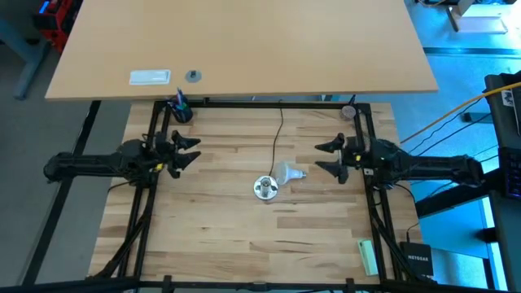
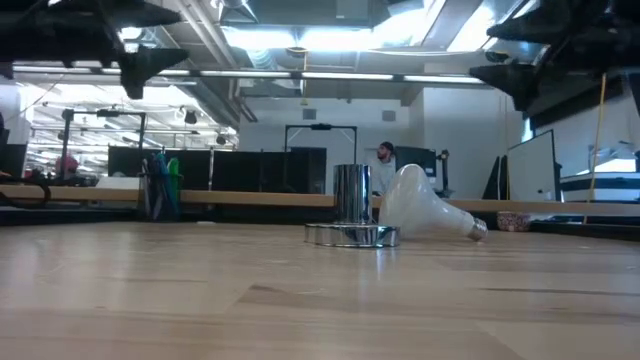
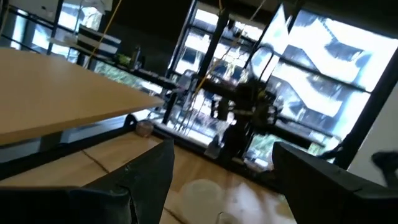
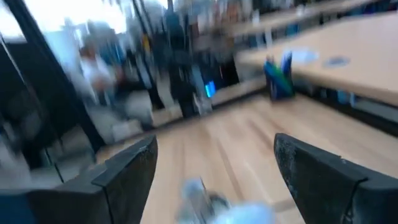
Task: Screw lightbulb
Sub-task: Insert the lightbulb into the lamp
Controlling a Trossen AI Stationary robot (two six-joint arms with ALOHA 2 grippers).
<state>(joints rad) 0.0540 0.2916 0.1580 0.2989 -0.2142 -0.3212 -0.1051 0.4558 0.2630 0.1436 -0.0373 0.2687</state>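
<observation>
Both the left end effector (image 1: 194,152) and right end effector (image 1: 323,157) gape wide, empty (lightbulb (image 1: 288,172) lies untouched between).

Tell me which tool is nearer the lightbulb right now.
Right. The right tool hangs open just off the lightbulb, on its screw-base side. The left tool is open too, farther away, beyond the socket.

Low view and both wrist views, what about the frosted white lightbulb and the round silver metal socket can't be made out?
- Frosted white lightbulb, low view: the round silver metal socket hides part of its dome, so contact between them cannot be told.
- Right wrist view: bulb and socket are smeared by blur and cut off by the picture's edge.
- Left wrist view: the bulb is a pale blur.
- Socket opening: not seen in the low view, too small in the high view.
</observation>
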